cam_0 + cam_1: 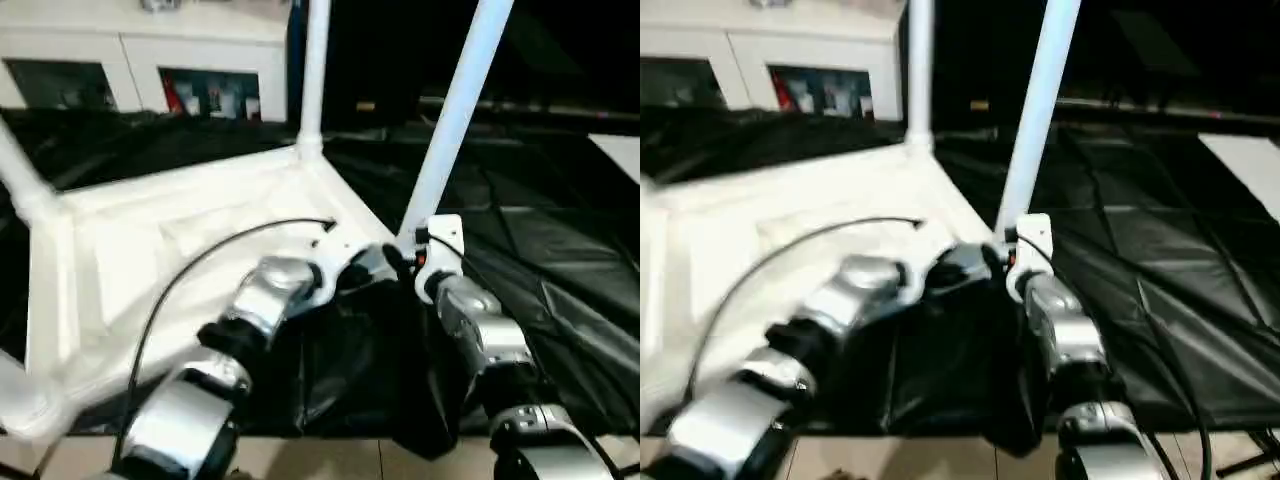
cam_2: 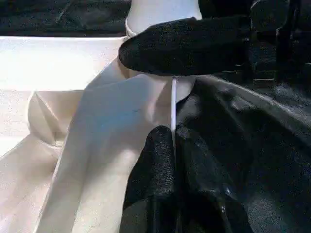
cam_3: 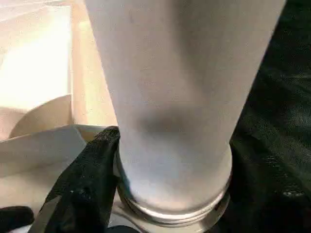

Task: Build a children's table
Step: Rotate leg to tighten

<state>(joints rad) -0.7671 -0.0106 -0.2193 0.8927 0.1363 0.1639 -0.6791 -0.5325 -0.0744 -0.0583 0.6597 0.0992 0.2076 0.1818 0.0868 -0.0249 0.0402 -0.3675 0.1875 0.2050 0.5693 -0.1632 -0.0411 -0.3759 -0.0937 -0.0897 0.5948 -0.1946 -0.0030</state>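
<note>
The white table top (image 1: 180,240) lies upside down on black cloth. A leg (image 1: 315,70) stands in its far corner socket and another leg (image 1: 20,185) in the left one. At the near right corner a third leg (image 1: 455,110) leans slightly right, its flared end (image 3: 170,194) in the socket. My right gripper (image 1: 420,255) is shut around the base of this leg, one black finger (image 3: 85,184) pressed against it. My left gripper (image 2: 173,145) is shut on the thin rim (image 2: 173,107) of the table top right beside that socket.
Black cloth (image 1: 540,260) covers the work surface to the right and behind. White cabinets (image 1: 140,70) line the back. A black cable (image 1: 190,270) loops over the table top from my left arm. A bare floor strip (image 1: 350,460) runs along the front.
</note>
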